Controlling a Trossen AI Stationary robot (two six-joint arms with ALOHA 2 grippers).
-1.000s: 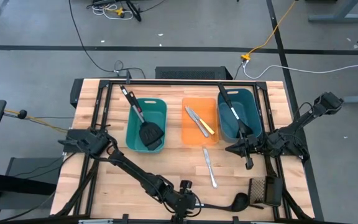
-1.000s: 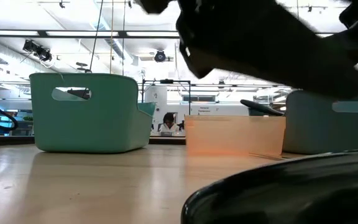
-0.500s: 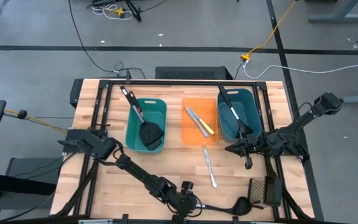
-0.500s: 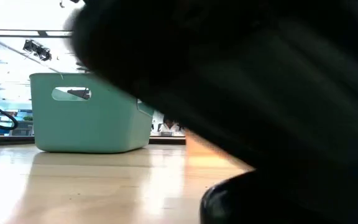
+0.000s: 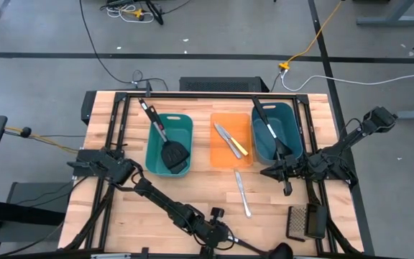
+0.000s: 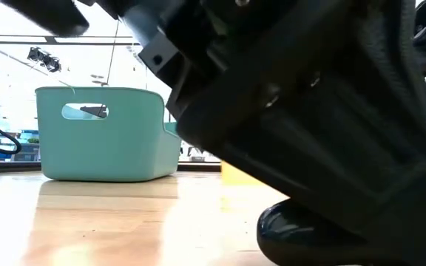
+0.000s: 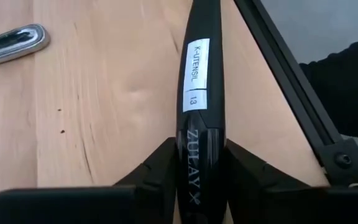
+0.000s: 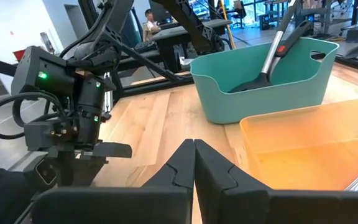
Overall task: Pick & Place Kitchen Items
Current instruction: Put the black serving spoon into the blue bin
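My left gripper (image 5: 220, 234) is at the table's near edge, shut on a black ladle (image 5: 264, 247). The ladle's bowl (image 6: 291, 230) lies low at the near edge, to the gripper's right. The handle carries a white label (image 7: 197, 73). My right gripper (image 5: 287, 189) is shut and empty, just in front of the blue-teal bin (image 5: 275, 131); it also shows in the right wrist view (image 8: 194, 157). A silver knife (image 5: 243, 193) lies flat on the table. My left gripper pinches the ladle's handle (image 7: 202, 163) between its two fingers (image 7: 158, 169), near the handle's free end. The fingers come from the table's left, slanting down, and lie along the handle. The rest of the handle runs on past the fingertips. Whether the bowl touches the table, I cannot tell.
A teal bin (image 5: 169, 144) holds a black spatula. An orange bin (image 5: 230, 140) holds knives, one with a yellow handle. The blue-teal bin holds black utensils. A dark mesh object (image 5: 305, 221) lies near the front right. A black frame rail (image 7: 291, 74) runs beside the ladle.
My left gripper has moved down a little and closed on the ladle. The ladle has turned about, and its bowl end has swung toward the table's near edge.
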